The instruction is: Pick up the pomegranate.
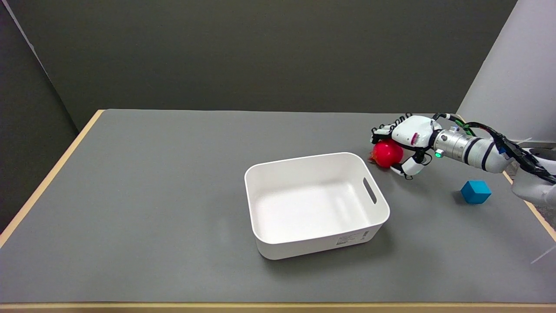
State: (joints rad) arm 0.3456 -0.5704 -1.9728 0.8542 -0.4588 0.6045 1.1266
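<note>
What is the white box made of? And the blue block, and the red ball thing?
The box looks like smooth, slightly glossy moulded plastic: rounded corners, a handle slot. The block is matte, maybe foam or painted wood; I cannot tell which. The pomegranate, gripped by the right hand, has a shiny even red skin, possibly a plastic toy.

No legible text; only a small label [352,238], unreadable, on the white bin [304,248]

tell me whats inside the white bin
Nothing shows inside the white bin: its floor and far walls are bare. The near wall hides a strip of floor. The pomegranate is outside, in the right hand.
</note>
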